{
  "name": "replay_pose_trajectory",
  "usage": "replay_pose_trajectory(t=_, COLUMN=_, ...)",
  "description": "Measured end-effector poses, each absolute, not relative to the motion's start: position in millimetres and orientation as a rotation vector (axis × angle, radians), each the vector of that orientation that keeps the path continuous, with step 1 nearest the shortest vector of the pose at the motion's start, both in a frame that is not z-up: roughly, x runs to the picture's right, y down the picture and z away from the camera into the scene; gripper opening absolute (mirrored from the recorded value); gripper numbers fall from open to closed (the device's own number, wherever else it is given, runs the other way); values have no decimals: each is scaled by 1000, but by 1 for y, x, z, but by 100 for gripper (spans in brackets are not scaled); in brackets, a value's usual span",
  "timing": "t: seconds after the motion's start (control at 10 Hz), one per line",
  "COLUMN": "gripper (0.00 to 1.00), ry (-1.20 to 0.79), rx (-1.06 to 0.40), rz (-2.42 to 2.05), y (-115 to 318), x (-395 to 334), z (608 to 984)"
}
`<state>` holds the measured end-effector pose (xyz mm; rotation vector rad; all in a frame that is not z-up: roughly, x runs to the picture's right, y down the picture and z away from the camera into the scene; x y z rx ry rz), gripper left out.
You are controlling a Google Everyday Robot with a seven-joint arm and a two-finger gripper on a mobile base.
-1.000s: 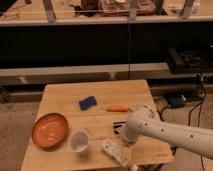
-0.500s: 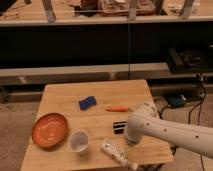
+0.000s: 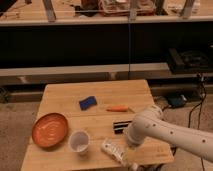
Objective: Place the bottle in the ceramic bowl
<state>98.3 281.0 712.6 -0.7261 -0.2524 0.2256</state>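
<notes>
Bowl (image 3: 50, 130) sits left on the tabletop (image 3: 100, 91), empty. Bottle (image 3: 113, 149) lies on its side right of the cup (image 3: 79, 141), near the front edge. My tool (image 3: 130, 155) hangs at its right end, jaws apart, holding nothing. I judge this the grasp step; next I lower and clamp.

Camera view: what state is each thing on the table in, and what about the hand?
bowl: upright, empty
bottle: lying on its side on the table, outside the bowl
cup: upright, mouth up
hand: open, close to the bottle, holding nothing
black bar: flat, partly behind the arm
blue pad: lying flat
orange stick: lying flat
</notes>
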Motion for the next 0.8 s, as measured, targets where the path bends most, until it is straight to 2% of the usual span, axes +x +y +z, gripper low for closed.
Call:
replay_pose_trajectory(t=0.2, gripper=80, ry=-292, rx=-737, rz=211, y=289, x=85, z=711)
replay_pose_trajectory(t=0.8, gripper=80, ry=-250, rx=-717, rz=210, y=304, x=53, z=714)
